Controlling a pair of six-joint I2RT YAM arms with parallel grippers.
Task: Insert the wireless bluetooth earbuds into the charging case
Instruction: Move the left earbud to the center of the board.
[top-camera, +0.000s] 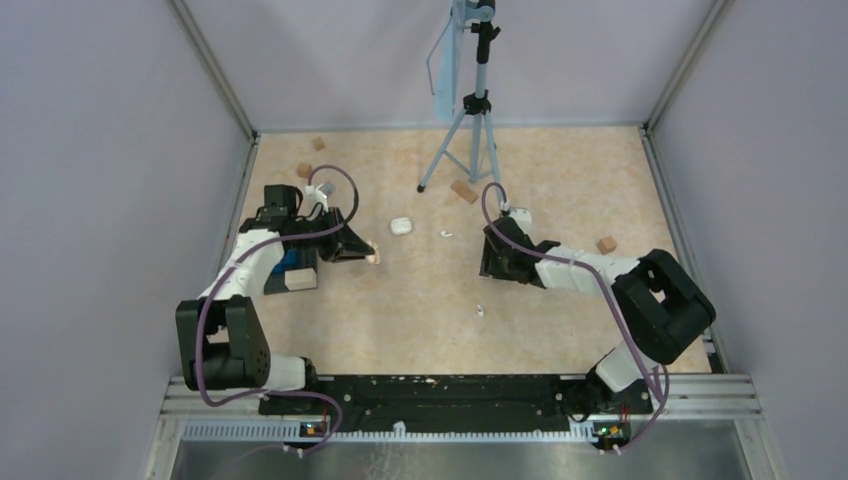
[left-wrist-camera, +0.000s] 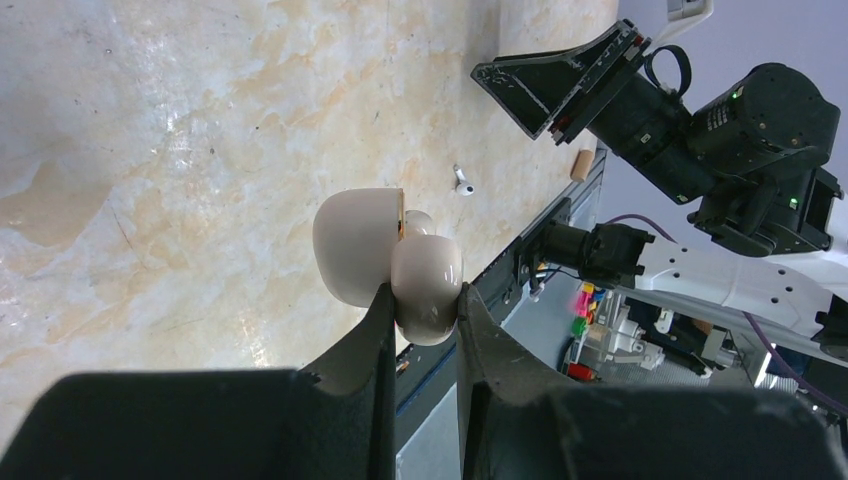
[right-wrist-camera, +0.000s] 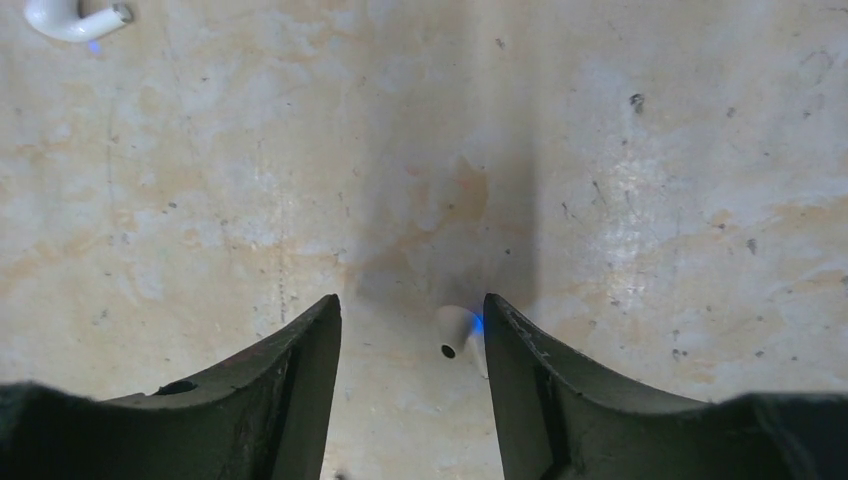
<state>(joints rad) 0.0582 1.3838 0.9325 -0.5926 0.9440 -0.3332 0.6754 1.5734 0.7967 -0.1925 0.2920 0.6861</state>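
- Left tool clenched on the glossy white charging case, its lid hinged open.
- Right tool released, jaws apart; a white earbud sits just beside the frame-right finger.
- Second earbud lies at that view's upper left, with bare tabletop between and open room around.

Nothing legible in any of the three views. The white charging case and the earbud show plain, unmarked surfaces. The black housing of the right arm carries small green lights and a few pale specks, but these are too small and blurred to read as letters or numbers.
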